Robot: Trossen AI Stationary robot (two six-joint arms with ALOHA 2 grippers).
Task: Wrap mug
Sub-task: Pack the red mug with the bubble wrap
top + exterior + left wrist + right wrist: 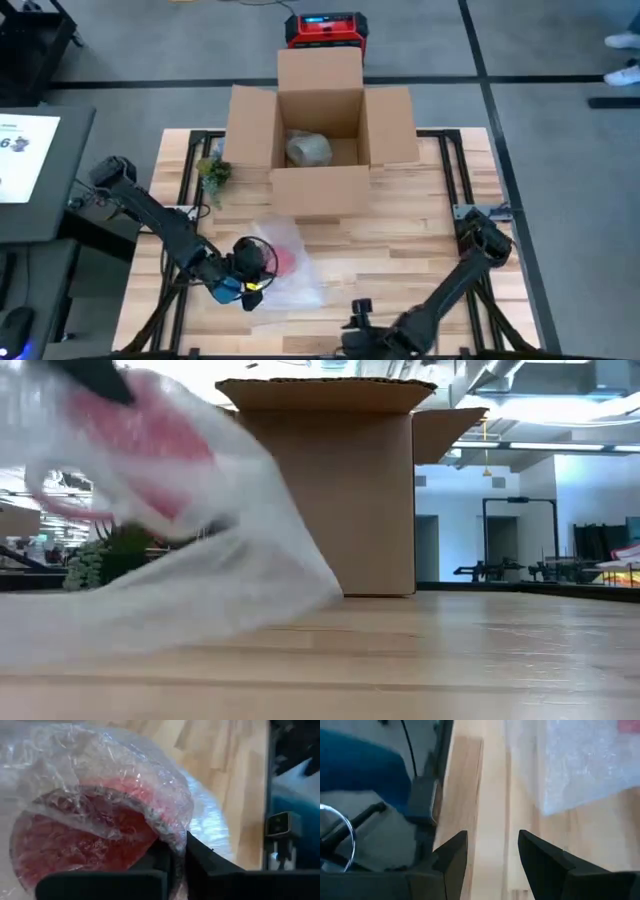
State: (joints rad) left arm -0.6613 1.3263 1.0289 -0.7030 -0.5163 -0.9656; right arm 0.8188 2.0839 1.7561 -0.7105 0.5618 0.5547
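A red mug (75, 835) lies inside a sheet of clear bubble wrap (125, 765) on the near left part of the wooden table (420, 250). My left gripper (179, 851) is shut on the mug's rim through the wrap; in the high view this gripper (252, 268) sits just left of the mug (285, 260). In the low view the wrapped mug (130, 430) is raised, and the wrap (200, 590) trails down onto the table. My right gripper (492, 840) stands open over the table's near edge, right of the wrap (580, 760), touching nothing. My left gripper pinches the mug's rim (167, 832) with the bubble wrap over it, one finger (157, 857) on the mouth side and the other finger (205, 862) on the outer wall. The mug lies tilted with its mouth sideways. Wrap hangs slack from it down to the table.
An open cardboard box (320, 140) stands at the table's far middle with a wrapped bundle (308, 150) inside. A small green plant (213, 172) stands left of the box. A red device (326, 30) sits on the floor beyond the table. Bare wood lies to the right.
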